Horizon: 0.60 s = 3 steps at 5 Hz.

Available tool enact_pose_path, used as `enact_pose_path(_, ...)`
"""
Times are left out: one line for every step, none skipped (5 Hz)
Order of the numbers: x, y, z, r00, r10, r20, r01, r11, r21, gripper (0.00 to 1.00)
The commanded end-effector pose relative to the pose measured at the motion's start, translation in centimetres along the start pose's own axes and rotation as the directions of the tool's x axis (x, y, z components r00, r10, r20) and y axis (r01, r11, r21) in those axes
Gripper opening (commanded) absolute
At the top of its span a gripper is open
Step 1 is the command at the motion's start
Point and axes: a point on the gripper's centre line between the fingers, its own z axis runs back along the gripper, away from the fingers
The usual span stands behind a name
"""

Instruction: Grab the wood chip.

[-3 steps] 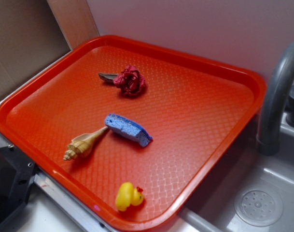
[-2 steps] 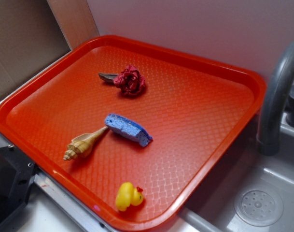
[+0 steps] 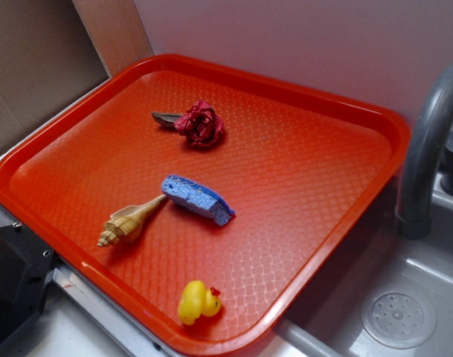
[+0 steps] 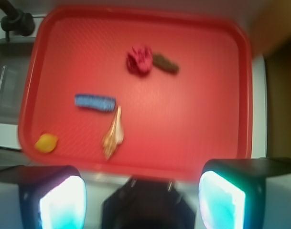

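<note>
The wood chip (image 3: 166,118) is a small dark grey-brown sliver lying on the red tray (image 3: 323,111), touching the left side of a dark red flower (image 3: 201,123). In the wrist view the wood chip (image 4: 165,63) shows to the right of the flower (image 4: 139,60), far up the frame. My gripper (image 4: 143,200) hangs high above the tray's near edge, well apart from the chip. Its two fingers (image 4: 61,200) stand wide apart with nothing between them. The gripper is out of the exterior view.
On the tray also lie a blue sponge (image 3: 198,198), a tan spiral seashell (image 3: 129,221) and a yellow rubber duck (image 3: 198,301). A grey faucet (image 3: 427,156) and sink (image 3: 397,316) stand to the right. A dark block (image 3: 14,286) sits at the lower left.
</note>
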Motion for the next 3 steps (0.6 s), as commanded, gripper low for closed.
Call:
enact_pose_path(3.5,1.8,-3.7,0.987,-0.14,0.076,0.133,0.987,0.091,1.0)
enact_pose_path(4.1,3.5,-8.7,0.977,-0.214,-0.014,0.214,0.972,0.102,1.0)
enact_pose_path(4.3,4.6,-11.9,0.946,-0.325,-0.006,0.324,0.943,0.072,1.0)
